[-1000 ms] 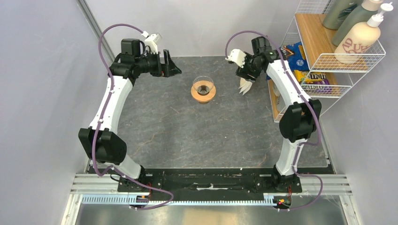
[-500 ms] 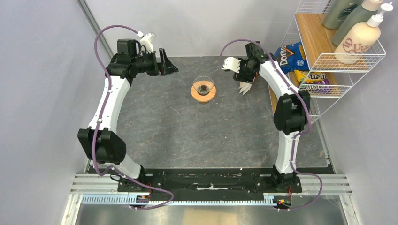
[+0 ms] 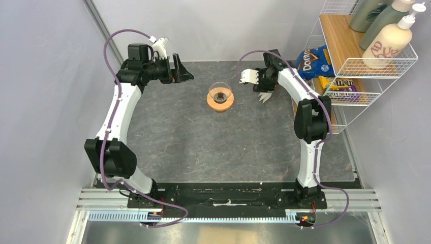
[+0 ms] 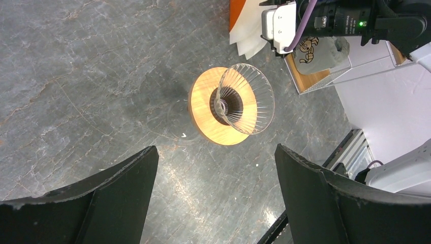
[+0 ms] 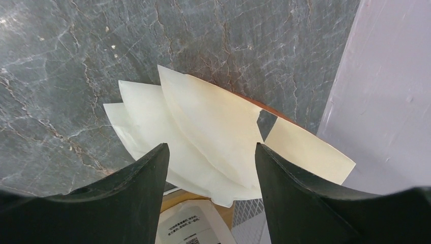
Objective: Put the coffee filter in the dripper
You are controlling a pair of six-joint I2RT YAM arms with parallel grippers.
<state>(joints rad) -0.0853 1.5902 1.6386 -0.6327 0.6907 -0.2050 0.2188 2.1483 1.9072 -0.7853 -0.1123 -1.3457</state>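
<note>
Several coffee filters (image 5: pixel 203 127) lay fanned in one overlapping pile. They were thin off-white paper, slightly see-through, each a flat fan shape with one long curved edge and a pointed corner. At least three layers showed in the right wrist view, but the exact count was unclear. The pile sat upper right of centre in the top view, on the dark stone-look table (image 3: pixel 203 142). An orange edge peeked out from under its far side, and I could not tell what that was. The right gripper (image 5: pixel 211 150) hung directly over the pile with its jaws apart. One finger stood on either side of the sheets and gripped nothing; whether it touched the paper could not be told. The dripper (image 3: pixel 220 96) stood upright at upper centre of the top view, left of the pile and apart from it. It was a clear ribbed glass cone seated in a round orange-tan wooden ring. The left gripper (image 4: pixel 216 152), upper left in the top view, had its jaws spread wide and empty. It was aimed toward the dripper and well apart from it.
</note>
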